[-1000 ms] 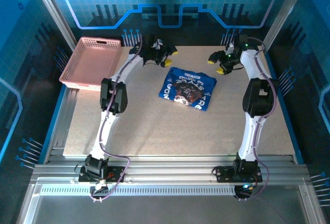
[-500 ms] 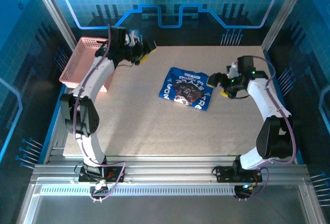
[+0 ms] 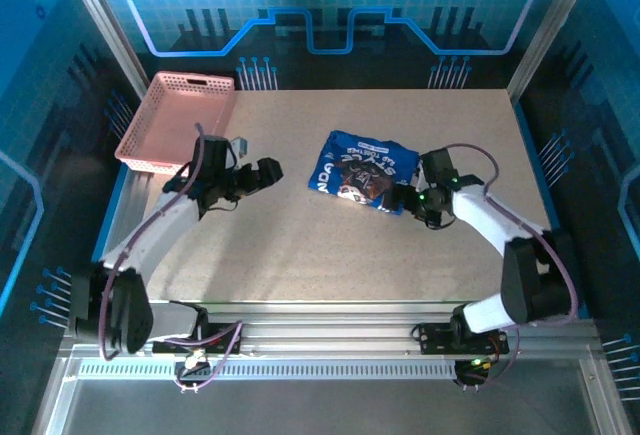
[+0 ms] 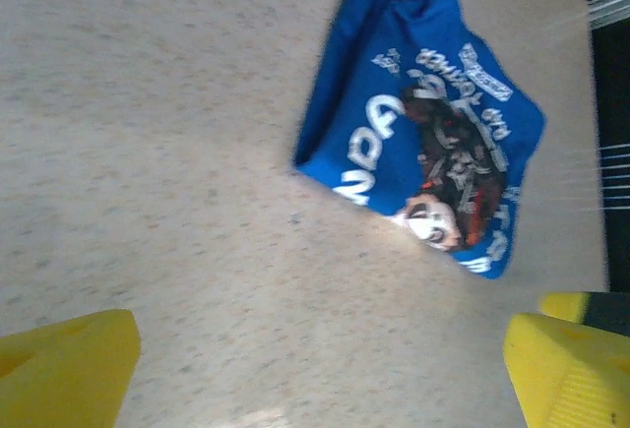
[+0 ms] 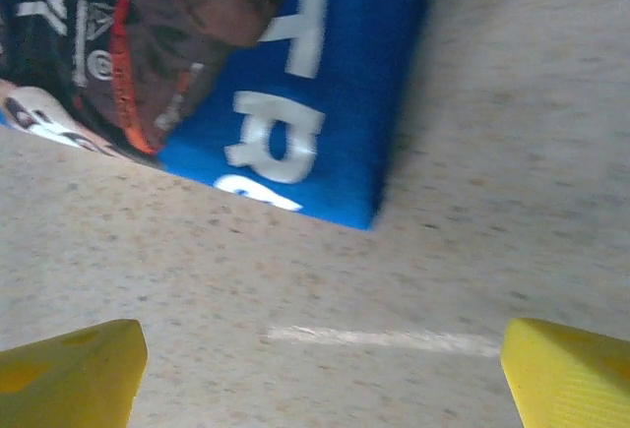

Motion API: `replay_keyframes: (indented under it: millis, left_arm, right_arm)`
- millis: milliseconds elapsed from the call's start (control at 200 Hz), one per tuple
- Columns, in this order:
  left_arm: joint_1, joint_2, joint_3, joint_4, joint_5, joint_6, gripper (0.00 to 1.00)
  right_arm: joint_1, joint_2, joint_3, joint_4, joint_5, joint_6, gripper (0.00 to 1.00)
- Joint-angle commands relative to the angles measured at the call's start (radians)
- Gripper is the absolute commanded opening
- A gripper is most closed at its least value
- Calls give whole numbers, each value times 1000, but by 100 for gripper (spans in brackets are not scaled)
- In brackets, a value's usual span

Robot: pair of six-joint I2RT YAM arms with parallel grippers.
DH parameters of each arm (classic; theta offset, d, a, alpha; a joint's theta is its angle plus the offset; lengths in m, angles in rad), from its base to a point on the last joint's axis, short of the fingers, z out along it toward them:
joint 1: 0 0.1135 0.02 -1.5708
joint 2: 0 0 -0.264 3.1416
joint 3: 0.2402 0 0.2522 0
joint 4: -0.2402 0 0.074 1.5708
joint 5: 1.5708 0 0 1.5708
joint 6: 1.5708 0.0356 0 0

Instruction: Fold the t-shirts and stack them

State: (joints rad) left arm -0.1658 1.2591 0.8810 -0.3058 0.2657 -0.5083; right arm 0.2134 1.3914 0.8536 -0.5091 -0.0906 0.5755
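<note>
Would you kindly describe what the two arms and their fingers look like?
The left arm and right arm have white tubular links with black joints and a dark purplish cable looped alongside. The fingers are blunt yellow wedges.

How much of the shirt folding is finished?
Done: the blue t-shirt lies folded into a small packet on the table.
In hand: nothing. The left hand and the right hand are both open. The right one is just beside the shirt's near corner, and the left one is apart from it.
Left: stacking. I can see one shirt, and no pile yet.
</note>
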Motion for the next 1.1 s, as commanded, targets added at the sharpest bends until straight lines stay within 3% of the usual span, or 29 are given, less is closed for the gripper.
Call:
replay_keyframes:
  millis: [0,60,235,420,655,815,1095]
  left_arm:
    - [39,-104,-90,24,-208,79,99]
    - [87,-163,-161,75,-269,94,99]
    - [161,-250,-353,346,-431,166,99]
    - [164,-203,-478,638,-481,290,99]
    - [164,-112,-592,955,-490,373,99]
    - [164,-24,-631,1114,-484,401,99]
    - [162,233,-592,1349,-422,475,99]
  right_arm:
    - [-9,-192,-75,59,268,-85,100]
    - [-42,-266,-120,76,354,-120,100]
    - [-224,-357,-253,225,383,-186,100]
    - [-238,-391,-500,729,368,-358,100]
    - [-237,-386,-632,1044,363,-405,100]
    - [-252,-304,-645,1192,302,-400,100]
    - [-190,14,-535,1380,286,-478,100]
